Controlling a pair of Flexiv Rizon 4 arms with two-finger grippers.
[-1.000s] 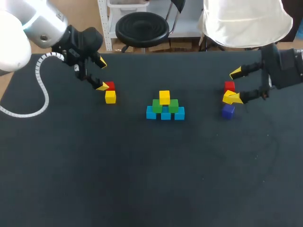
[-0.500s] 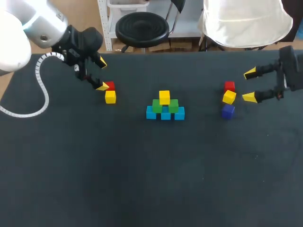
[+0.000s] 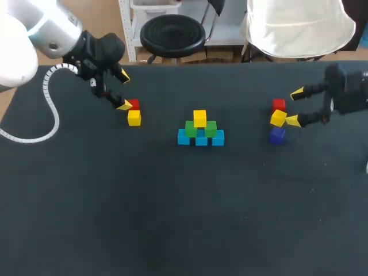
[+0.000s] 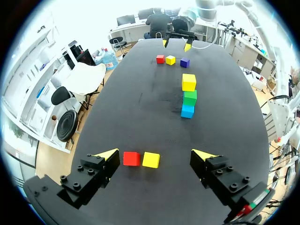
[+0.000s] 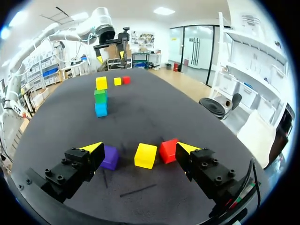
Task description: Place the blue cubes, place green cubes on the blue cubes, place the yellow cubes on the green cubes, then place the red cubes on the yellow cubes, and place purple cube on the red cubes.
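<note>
Colleague: Progress on the build? Start big.

Operator: Black table [image 3: 172,218], my left arm [image 3: 52,34] in from one side and my right arm [image 3: 351,92] from the other. Mid-table stands the stack [image 3: 200,131]. It has three blue cubes [image 3: 183,137] in a row, two green cubes [image 3: 191,128] on them, and one top yellow cube [image 3: 199,118] seated on the greens. I judge the blue and green layers done and the yellow layer begun.

Colleague: And the grippers?

Operator: Both spread, nothing held. My left gripper [image 3: 123,91] hovers at the far left, one tip just beside the left red cube [image 3: 133,104], which is close to the left yellow cube [image 3: 134,118]. My right gripper [image 3: 294,107] is at the right-hand trio. From its wrist camera the right yellow cube [image 5: 145,155] lies between the fingers [image 5: 89,149], turned a little askew, with neither one on it. The right red cube [image 5: 169,150] is just beside one tip and the purple cube [image 5: 110,157] just beside the other.

Colleague: What's left?

Operator: Five loose cubes, all well apart from the stack. I reckon the yellows go next, then both reds, purple last. My guess is the right arm is lined up for its yellow.
</note>
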